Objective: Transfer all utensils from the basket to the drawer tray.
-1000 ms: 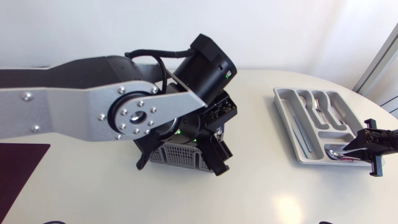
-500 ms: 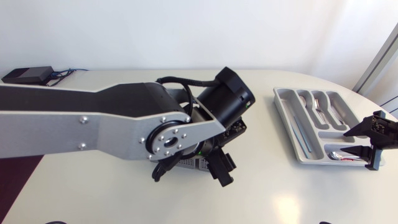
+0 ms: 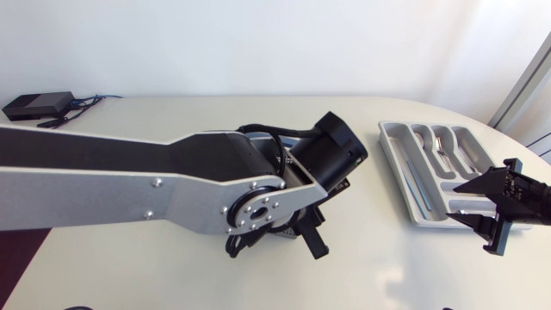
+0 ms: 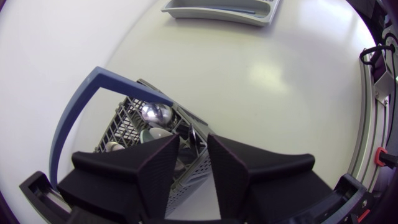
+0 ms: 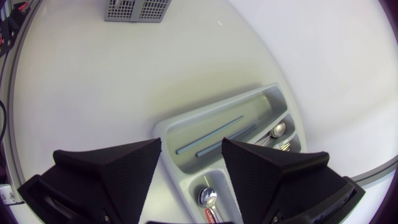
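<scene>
A grey mesh basket (image 4: 121,124) with a blue handle (image 4: 68,118) holds several spoons (image 4: 155,114). My left gripper (image 4: 194,142) is lowered into the basket's top, with dark utensil handles at its tip. In the head view my left arm (image 3: 258,207) hides most of the basket. The grey drawer tray (image 3: 398,164) lies at the right, with cutlery (image 3: 443,146) in its far slots and blue sticks (image 5: 211,134) in the long one. My right gripper (image 3: 456,202) hangs open over the tray's near end, holding nothing. Under it a spoon (image 5: 208,198) lies in the small compartment.
A black box (image 3: 34,105) with a cable sits at the back left corner. A dark red mat (image 3: 10,258) shows at the left edge. The tray (image 5: 165,127) lies close to the table's curved right edge.
My right gripper opened, left the spoon in the tray's small compartment and drew back a little. My left arm came down a little, still over the basket.
</scene>
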